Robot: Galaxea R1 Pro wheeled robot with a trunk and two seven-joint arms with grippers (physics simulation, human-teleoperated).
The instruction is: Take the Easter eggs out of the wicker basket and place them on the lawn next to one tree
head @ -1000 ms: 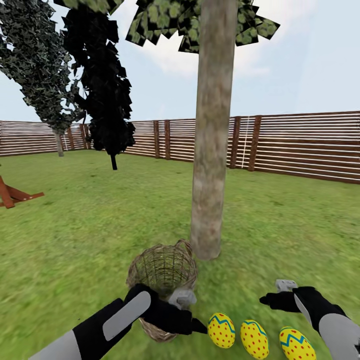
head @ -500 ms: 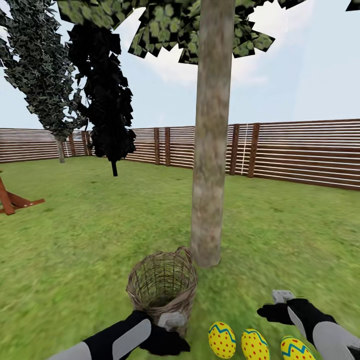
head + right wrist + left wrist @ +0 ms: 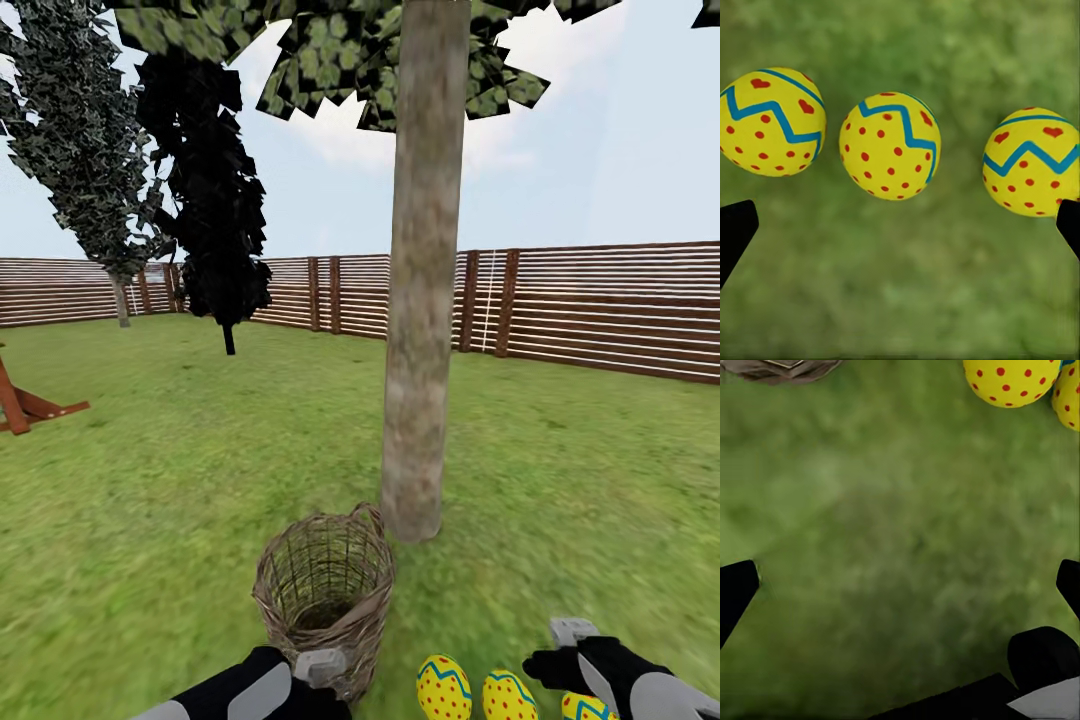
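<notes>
We see even, bright daylight under a pale, hazy sky [image 3: 620,130], with no cast shadows on the lawn [image 3: 150,480] and no glare. The far fence [image 3: 600,305] bows slightly with wide-angle distortion. In both wrist views the grass looks soft and blurred, while the eggs [image 3: 890,145] stay crisp.

Slatted wooden fence [image 3: 600,305], black-foliage tree [image 3: 215,200], red wooden frame [image 3: 25,400]

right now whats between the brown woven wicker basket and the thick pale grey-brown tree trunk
Just a narrow strip of bare green lawn, seen in the head view. The wicker basket stands close beside the tree trunk, its loop handle nearest the trunk's base.
</notes>
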